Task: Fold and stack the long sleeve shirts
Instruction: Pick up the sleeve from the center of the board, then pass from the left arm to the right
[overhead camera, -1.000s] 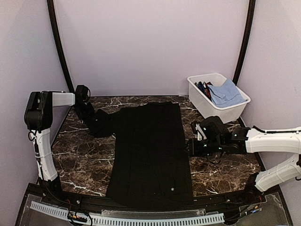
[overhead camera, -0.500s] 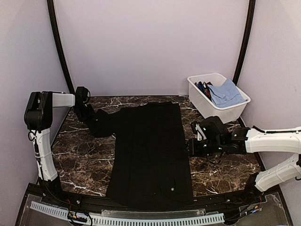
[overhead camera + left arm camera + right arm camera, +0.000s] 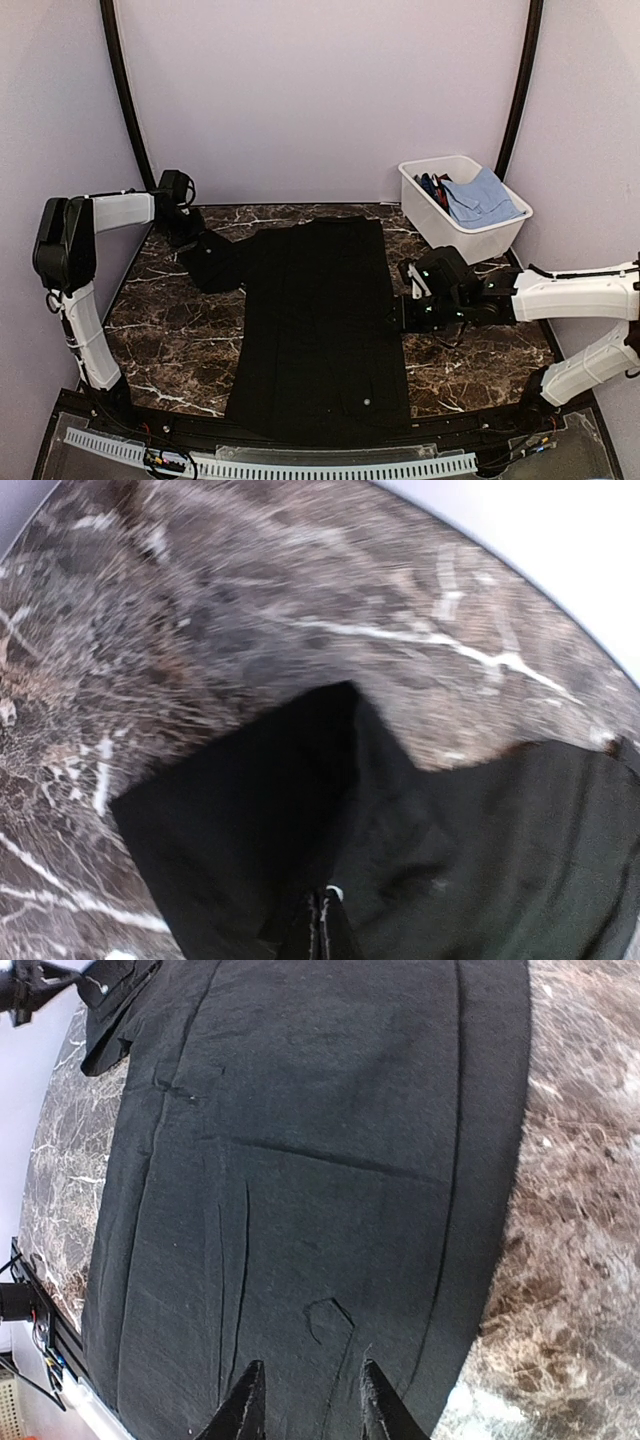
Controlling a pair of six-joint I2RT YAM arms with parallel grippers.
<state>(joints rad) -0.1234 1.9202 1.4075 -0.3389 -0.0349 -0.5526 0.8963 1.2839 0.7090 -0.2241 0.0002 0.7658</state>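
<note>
The left fingers (image 3: 312,936) have just pinched shut on the sleeve (image 3: 212,262) of the black shirt (image 3: 320,320), which lies flat along the bench (image 3: 170,340), its arm swung outward; the right fingers (image 3: 246,1406), spread apart, have crept left over its right edge

pale lilac walls (image 3: 320,100) on 3 sides, plain, evenly lit, no hard shadows. 2 black curved poles, left (image 3: 125,100) and right (image 3: 520,90), rise at the rear corners. dark brown marble table (image 3: 180,330), white veining. white plastic bin (image 3: 470,235) at right rear corner. white slotted strip (image 3: 330,466) along near edge.
</note>
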